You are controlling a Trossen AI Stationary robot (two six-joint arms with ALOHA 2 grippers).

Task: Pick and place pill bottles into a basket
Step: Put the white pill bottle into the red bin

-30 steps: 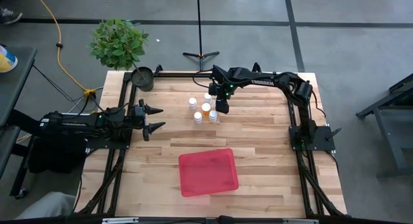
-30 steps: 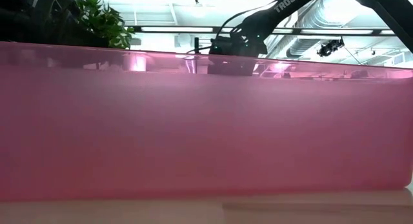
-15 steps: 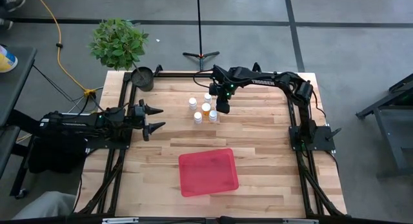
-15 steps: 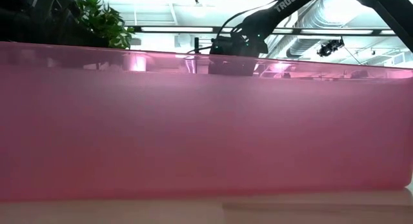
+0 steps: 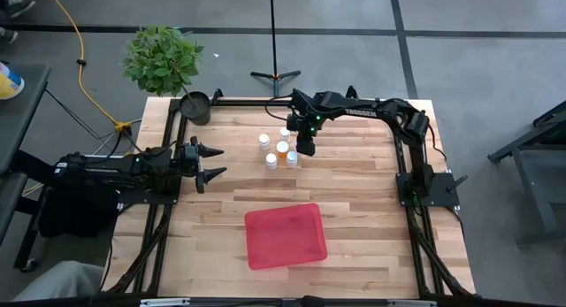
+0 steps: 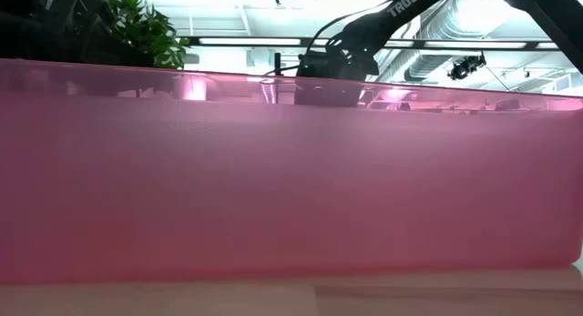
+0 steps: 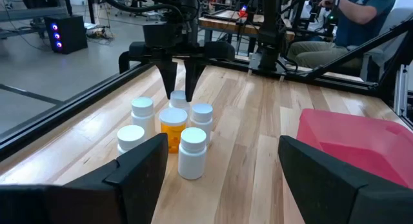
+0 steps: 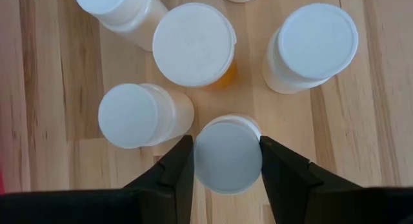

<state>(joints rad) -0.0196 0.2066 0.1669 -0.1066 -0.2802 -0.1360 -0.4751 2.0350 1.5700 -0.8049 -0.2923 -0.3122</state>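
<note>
Right gripper [image 8: 227,161] is down over the cluster of pill bottles [image 5: 278,149], upper centre of the overhead frame. Its fingers sit narrow, one on each side of the white cap of one pale bottle [image 8: 228,154], touching or all but touching it. I read that as a grip just closed on the cap; the bottle looks to be standing on the wood, not lifted.

Left gripper [image 5: 210,163] waits at the left edge of the table, fingers spread wide, nothing between them.

Bottles stand packed close. In the right wrist picture the amber bottle [image 8: 195,44] is just above the gripped one, another pale bottle [image 8: 143,115] just to its left, a third [image 8: 312,48] at upper right.

The basket [image 5: 286,235] lies well apart, lower centre of the overhead frame, and appears empty.

Risks as I judge them:
- Grip is on the cap rim only. If the pads sit high, the bottle could slip or swing out on the lift.
- Fingers flank close neighbours. A tilted lift, or any sideways drift before clearing, could knock the left pale bottle or the amber one over and set it rolling.
- A long carry to the basket; a weak pinch may drop the bottle short of the rim.

The low view is filled by the basket's red wall, so no check on height there.
</note>
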